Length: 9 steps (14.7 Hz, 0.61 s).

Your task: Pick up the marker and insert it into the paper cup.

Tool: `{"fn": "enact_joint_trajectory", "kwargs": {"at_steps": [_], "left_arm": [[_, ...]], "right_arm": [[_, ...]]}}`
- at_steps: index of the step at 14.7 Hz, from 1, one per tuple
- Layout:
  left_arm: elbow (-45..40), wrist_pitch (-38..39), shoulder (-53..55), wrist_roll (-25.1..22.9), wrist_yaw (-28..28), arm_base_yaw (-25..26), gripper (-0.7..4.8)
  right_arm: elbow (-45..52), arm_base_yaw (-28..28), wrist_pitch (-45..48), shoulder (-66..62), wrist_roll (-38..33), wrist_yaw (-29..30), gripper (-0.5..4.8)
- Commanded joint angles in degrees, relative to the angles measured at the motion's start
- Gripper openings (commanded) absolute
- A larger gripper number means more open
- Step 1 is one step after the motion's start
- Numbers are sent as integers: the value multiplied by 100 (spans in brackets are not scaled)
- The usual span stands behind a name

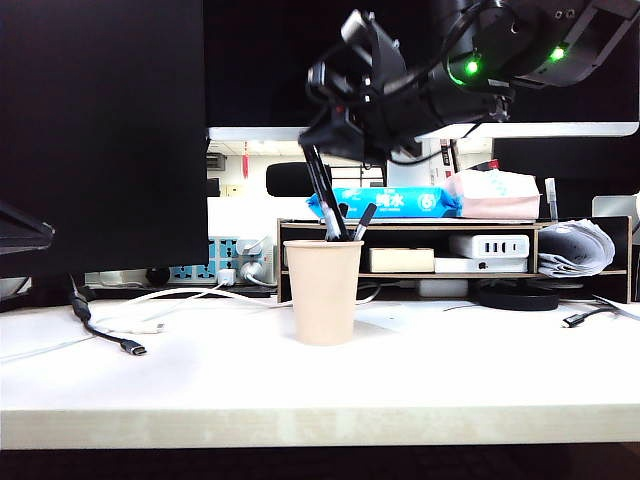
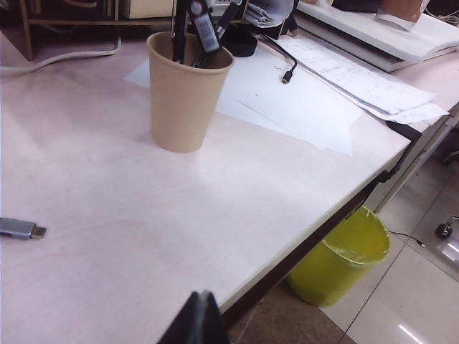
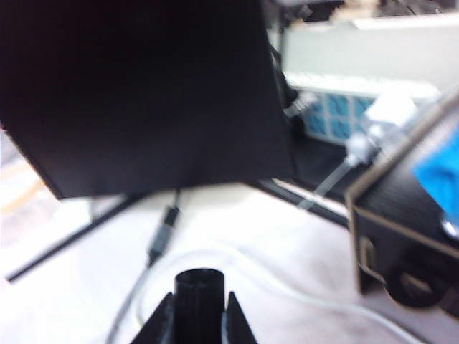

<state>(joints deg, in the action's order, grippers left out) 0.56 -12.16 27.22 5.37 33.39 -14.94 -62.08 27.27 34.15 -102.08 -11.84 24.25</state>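
Note:
The cream paper cup stands upright in the middle of the white table. My right gripper hangs above it, shut on the black marker. The marker slants down, and its lower end reaches the cup's mouth beside another marker that leans out of the cup. In the right wrist view the marker's round black end sticks out between the fingers of the right gripper. From the left wrist the cup shows far off with dark shafts in it. My left gripper is shut and empty, near the table's edge.
A big dark monitor fills the left. Cables and a USB plug lie on the table left of the cup. Behind it a wooden shelf holds a wipes pack and chargers. Papers lie by the edge, with a yellow bin below.

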Motion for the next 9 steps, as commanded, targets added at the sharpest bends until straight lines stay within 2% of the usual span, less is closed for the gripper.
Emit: {"fn": "enact_joint_trajectory", "kwargs": {"at_steps": [1, 9], "left_arm": [[7, -37, -4, -24, 26, -2, -5], [7, -33, -4, -24, 26, -2, -5]], "right_arm": [[-28, 42, -79, 13, 389, -26, 41], [-24, 190, -94, -444, 417, 7, 41]]}}
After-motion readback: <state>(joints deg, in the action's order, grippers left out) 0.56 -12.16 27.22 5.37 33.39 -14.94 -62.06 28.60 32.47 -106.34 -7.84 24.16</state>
